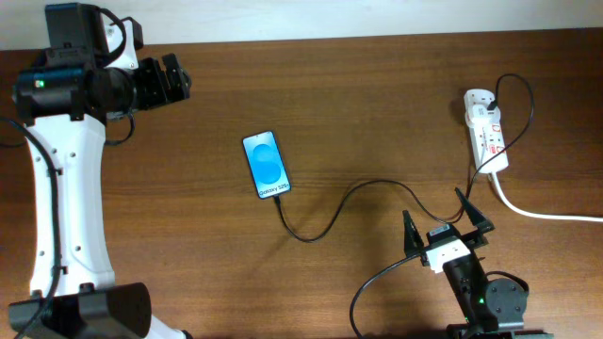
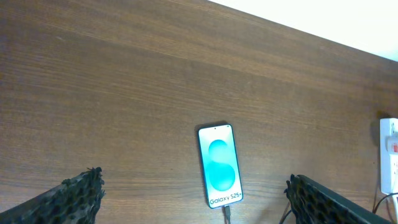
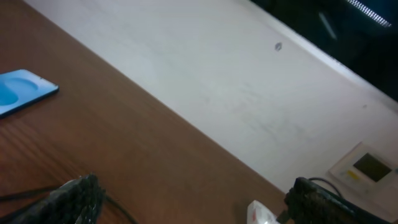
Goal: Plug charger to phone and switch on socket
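Right now both sets of jaws stand wide apart, holding nothing. Your right gripper (image 1: 435, 211) sits at the near edge over the charger (image 1: 363, 186) slack, tilted toward the socket (image 1: 486, 127). It's the nearer arm, so probably yours for the switch. Your left gripper (image 1: 177, 79) is at the back left, its arm stretched along the table's left side, wrist turned toward the phone (image 1: 267, 164) but well apart from it. The phone lies flat mid-table, screen up. The charger tip meets its lower edge, seating unclear. The socket lies back right, its white cord (image 1: 546, 213) trailing off.
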